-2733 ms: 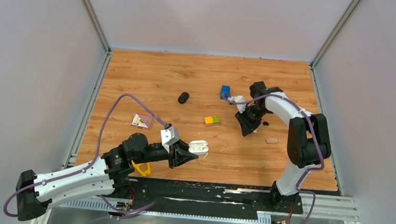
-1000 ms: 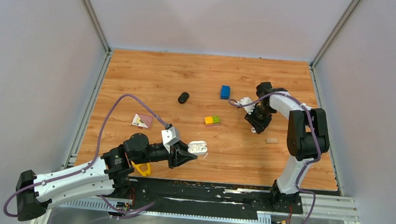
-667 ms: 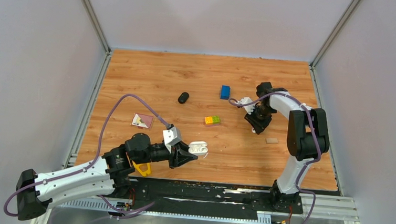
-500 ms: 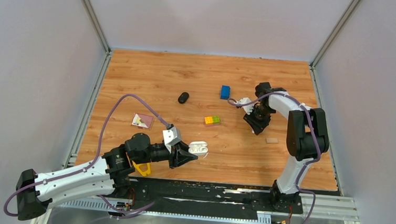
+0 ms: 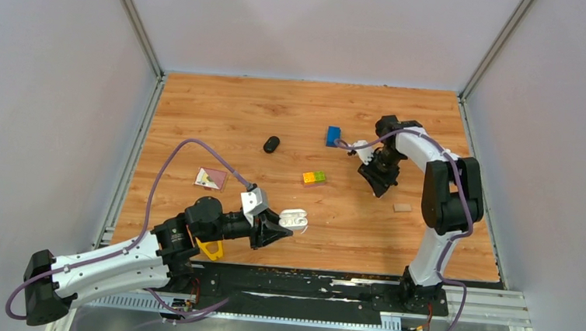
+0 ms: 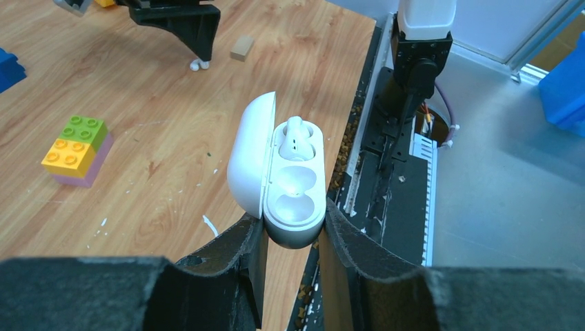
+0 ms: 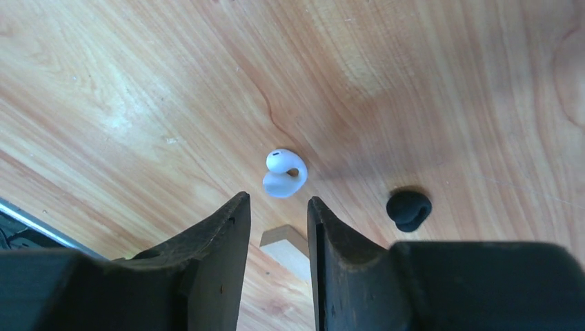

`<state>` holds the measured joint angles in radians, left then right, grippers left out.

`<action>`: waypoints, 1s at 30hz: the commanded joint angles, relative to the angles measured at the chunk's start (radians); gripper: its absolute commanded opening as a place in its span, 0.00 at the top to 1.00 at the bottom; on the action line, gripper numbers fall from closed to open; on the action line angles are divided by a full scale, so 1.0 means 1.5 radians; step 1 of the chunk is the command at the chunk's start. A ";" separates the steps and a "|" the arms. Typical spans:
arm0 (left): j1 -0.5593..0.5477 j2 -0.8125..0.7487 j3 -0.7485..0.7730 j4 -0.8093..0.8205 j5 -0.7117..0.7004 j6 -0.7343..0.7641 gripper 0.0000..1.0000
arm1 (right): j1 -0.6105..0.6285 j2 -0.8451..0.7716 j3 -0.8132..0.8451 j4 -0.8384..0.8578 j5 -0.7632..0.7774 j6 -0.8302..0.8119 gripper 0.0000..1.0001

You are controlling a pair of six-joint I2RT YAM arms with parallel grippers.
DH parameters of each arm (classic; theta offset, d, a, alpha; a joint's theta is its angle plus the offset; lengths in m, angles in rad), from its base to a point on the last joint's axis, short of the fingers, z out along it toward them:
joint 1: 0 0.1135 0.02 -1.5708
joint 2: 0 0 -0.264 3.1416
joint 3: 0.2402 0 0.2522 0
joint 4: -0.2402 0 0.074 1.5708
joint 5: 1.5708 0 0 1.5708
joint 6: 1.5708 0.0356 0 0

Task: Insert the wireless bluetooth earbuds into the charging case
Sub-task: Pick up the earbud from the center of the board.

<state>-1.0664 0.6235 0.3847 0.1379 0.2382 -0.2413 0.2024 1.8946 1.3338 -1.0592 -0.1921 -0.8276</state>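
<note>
Leaning over the far right of the table [image 5: 232, 107], the right pincer [image 7: 277, 200] points down with its jaws a narrow gap apart and nothing between them. A white bud [image 7: 281, 176] lies on the wood just off the tips, in line with the gap but not inside it; whether the tips touch the table I cannot tell. A black bud [image 7: 408, 209] sits near the white one, outside one finger, and a tan block [image 7: 286, 248] shows between the fingers. Over at the near edge, the left pincer [image 6: 291, 231] clamps an open white case [image 6: 296, 200] by its base, lid swung aside. The far well holds a seated bud [image 6: 295, 138]; the well nearer the pincer shows its bare hollow.
</note>
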 commanded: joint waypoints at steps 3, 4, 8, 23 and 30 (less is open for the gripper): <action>-0.003 0.004 0.020 0.038 0.011 -0.003 1.00 | 0.001 -0.013 0.087 -0.063 -0.010 -0.023 0.68; -0.003 0.005 0.020 0.039 0.012 -0.005 1.00 | 0.001 -0.001 0.096 -0.067 -0.011 -0.023 0.71; -0.003 0.005 0.023 0.034 0.012 -0.007 1.00 | -0.004 0.046 0.116 -0.079 -0.020 -0.020 0.77; -0.003 0.003 0.017 0.033 0.011 -0.006 1.00 | -0.020 0.065 0.089 -0.055 -0.047 0.001 0.78; -0.003 -0.002 0.017 0.027 0.006 -0.008 1.00 | -0.020 0.063 0.077 -0.056 -0.059 0.006 0.77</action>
<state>-1.0664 0.6300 0.3847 0.1463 0.2459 -0.2443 0.1749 2.0087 1.4555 -1.1469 -0.2489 -0.8280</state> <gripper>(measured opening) 0.363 0.223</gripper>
